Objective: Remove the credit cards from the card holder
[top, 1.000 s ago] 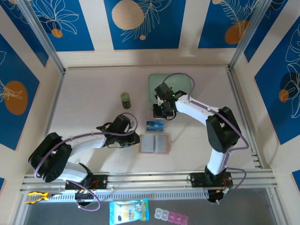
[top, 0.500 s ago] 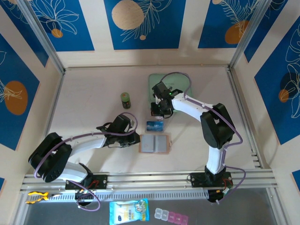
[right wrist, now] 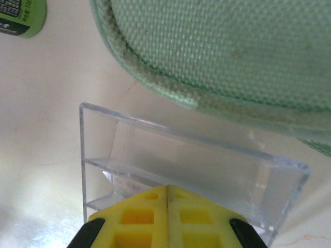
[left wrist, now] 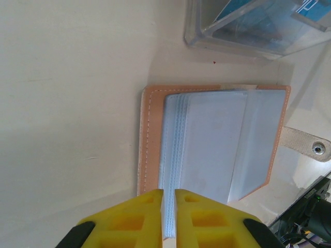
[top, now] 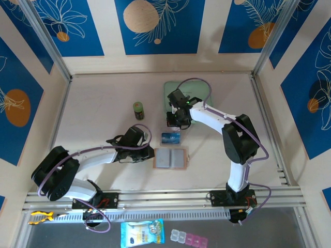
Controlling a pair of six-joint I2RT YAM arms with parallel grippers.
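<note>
The tan card holder (top: 170, 158) (left wrist: 150, 134) lies open on the table, its grey-clear pockets facing up. My left gripper (top: 150, 153) (left wrist: 169, 194) is slightly open over the near edge of that stack of pockets. Blue credit cards (top: 170, 138) (left wrist: 253, 23) rest inside a clear plastic box (left wrist: 207, 39) just beyond the holder. My right gripper (top: 172, 123) (right wrist: 167, 189) hangs over the far side of that clear box (right wrist: 186, 160), jaws pressed together with nothing visible between them.
A mint-green zip case (top: 189, 93) (right wrist: 222, 57) lies behind the clear box. A small green can (top: 138, 110) (right wrist: 20, 15) stands to its left. Blue-patterned walls enclose the table on three sides.
My right gripper has shifted a little back toward the green case. The left arm and the card holder have stayed put.
</note>
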